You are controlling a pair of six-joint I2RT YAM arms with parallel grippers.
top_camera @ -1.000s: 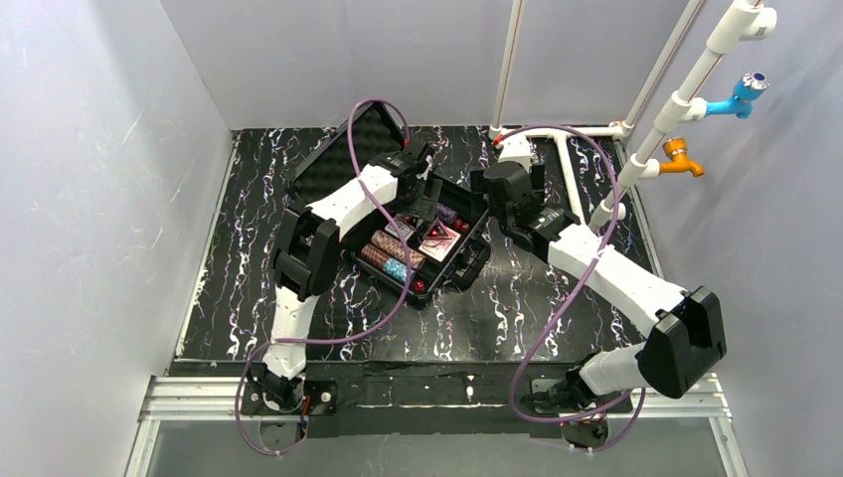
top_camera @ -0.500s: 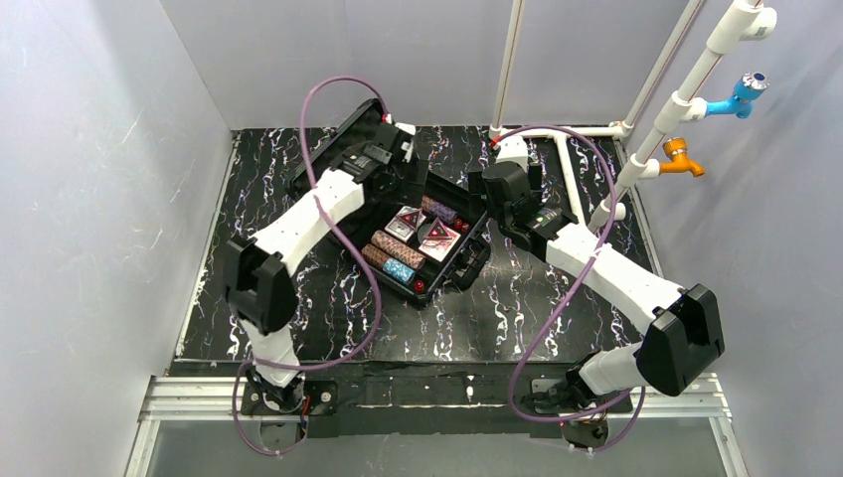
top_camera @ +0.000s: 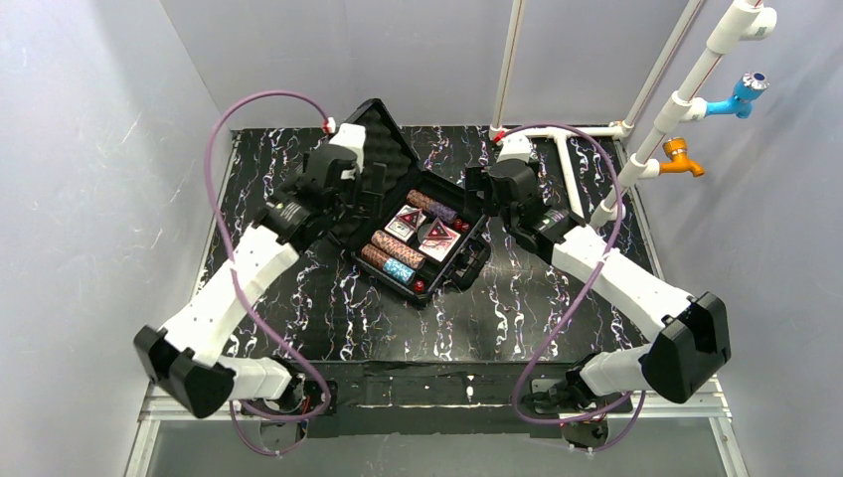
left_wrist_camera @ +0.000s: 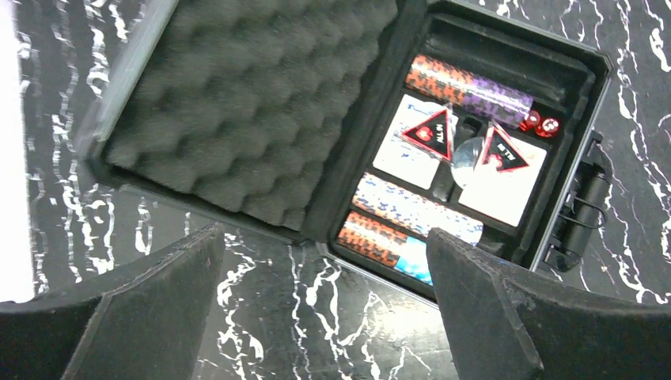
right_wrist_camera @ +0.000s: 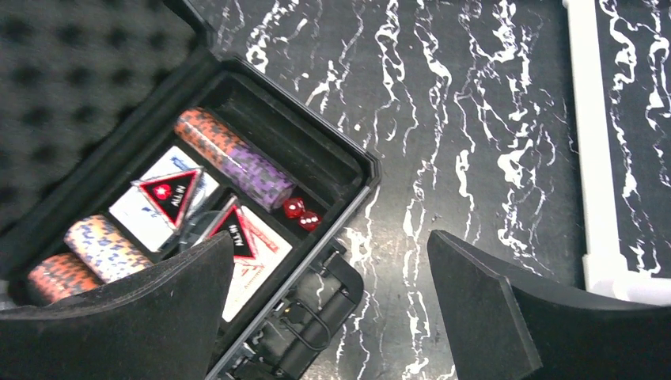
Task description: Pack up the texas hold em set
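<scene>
- One tray slot is still empty: the case (top_camera: 475,260) lies open on the tabletop (top_camera: 497,318), with chip rolls (left_wrist_camera: 467,85), two card decks (left_wrist_camera: 415,142), red triangular markers (left_wrist_camera: 431,131) and small dice (left_wrist_camera: 540,124) all inside its tray.
- Its foam-lined lid (left_wrist_camera: 253,103) stands tilted back off the hinge, on the side of the case away from the handle (left_wrist_camera: 581,210).
- Beside the lid, the left claw (left_wrist_camera: 324,233) hangs over the case's hinge line with fingers spread wide, gripping nothing.
- Over the case's dice corner, the right claw (right_wrist_camera: 332,237) is likewise wide apart and empty.
- The step in hand, as I judge it, is filling the empty slot; closing the lid comes after — best done by getting a left finger behind the lid's free edge and sweeping it over the hinge in an arc.
- The right claw should steady the case at its handle side so the tray does not skid, then clear out before the lid lands.
- Watch the markers — they sit on top of the decks and could foul the foam.
</scene>
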